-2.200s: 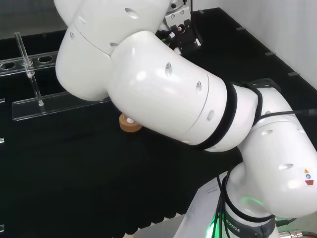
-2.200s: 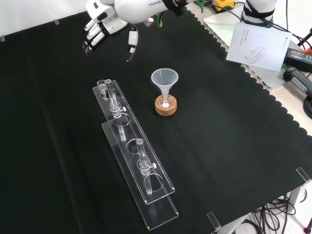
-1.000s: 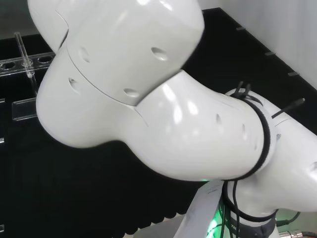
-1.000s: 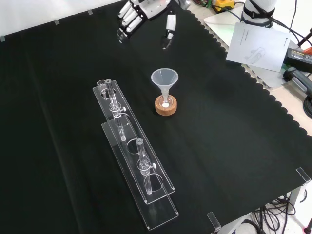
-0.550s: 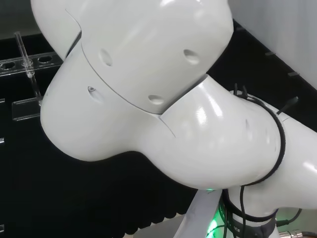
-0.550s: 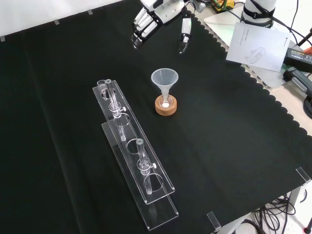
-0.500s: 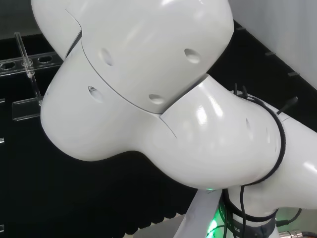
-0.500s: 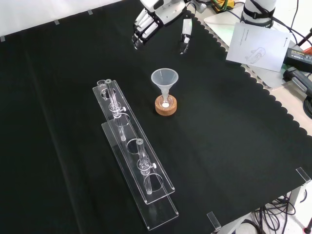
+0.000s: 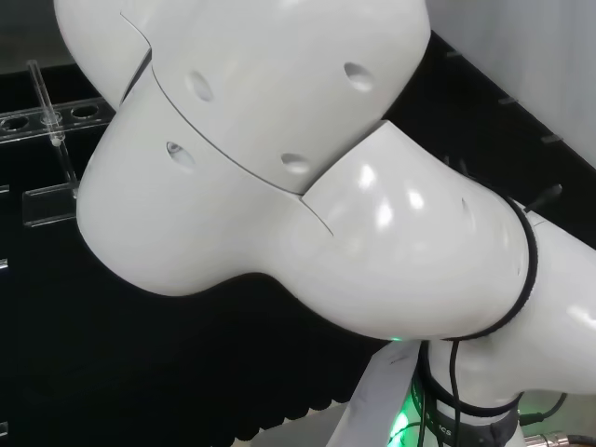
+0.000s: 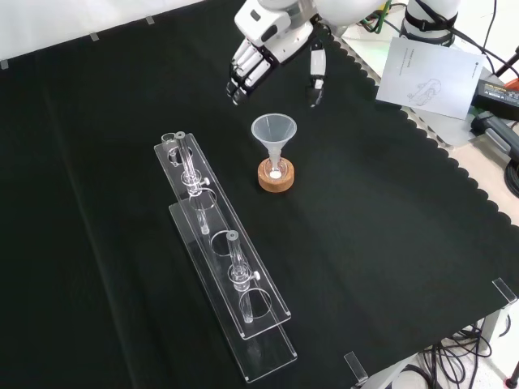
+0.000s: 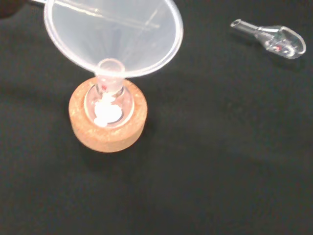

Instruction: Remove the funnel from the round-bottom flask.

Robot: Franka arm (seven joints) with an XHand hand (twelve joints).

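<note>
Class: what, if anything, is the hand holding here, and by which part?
Nothing. The hand hangs open above the cloth, apart from the funnel, which sits in the flask.

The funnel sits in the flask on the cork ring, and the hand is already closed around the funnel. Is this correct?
Not quite. The funnel does sit in the flask on the cork ring, but the hand is not closed around it. In the front view the hand hangs above and behind the funnel, fingers spread open, apart from it.
</note>
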